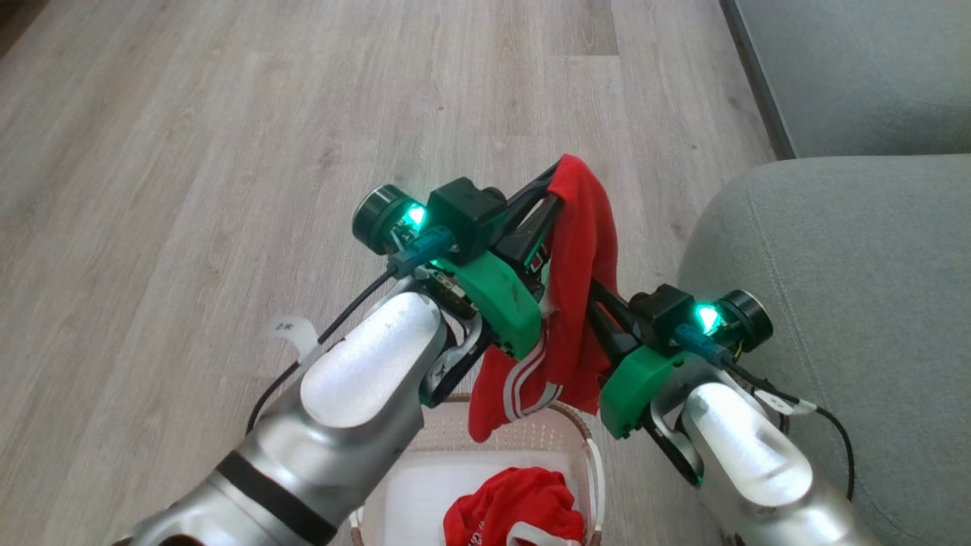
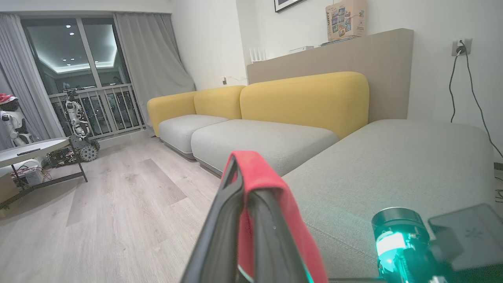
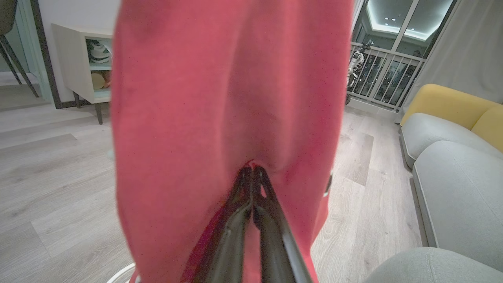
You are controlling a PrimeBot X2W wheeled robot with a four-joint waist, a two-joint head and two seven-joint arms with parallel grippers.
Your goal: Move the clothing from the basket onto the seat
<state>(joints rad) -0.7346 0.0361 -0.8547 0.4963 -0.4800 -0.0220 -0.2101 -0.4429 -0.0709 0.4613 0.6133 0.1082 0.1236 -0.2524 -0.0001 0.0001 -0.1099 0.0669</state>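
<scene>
Left gripper [image 1: 552, 186] and right gripper [image 3: 251, 169] both pinched shut on clothing [image 1: 580, 250], which hangs lengthwise above basket [image 1: 588, 444]. Seat [image 1: 834, 303] lies just right, nearer my right arm.

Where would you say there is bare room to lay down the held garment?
The seat is bare, from its rounded corner rightward. Crowded above the basket, where left gripper and right gripper pinch the red garment.

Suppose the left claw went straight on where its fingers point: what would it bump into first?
Probably the farther grey sofa cushion below the yellow backrest. The left gripper, red garment draped over it, points that way across bare floor; nothing else shows in that line, though depth is unclear.
</scene>
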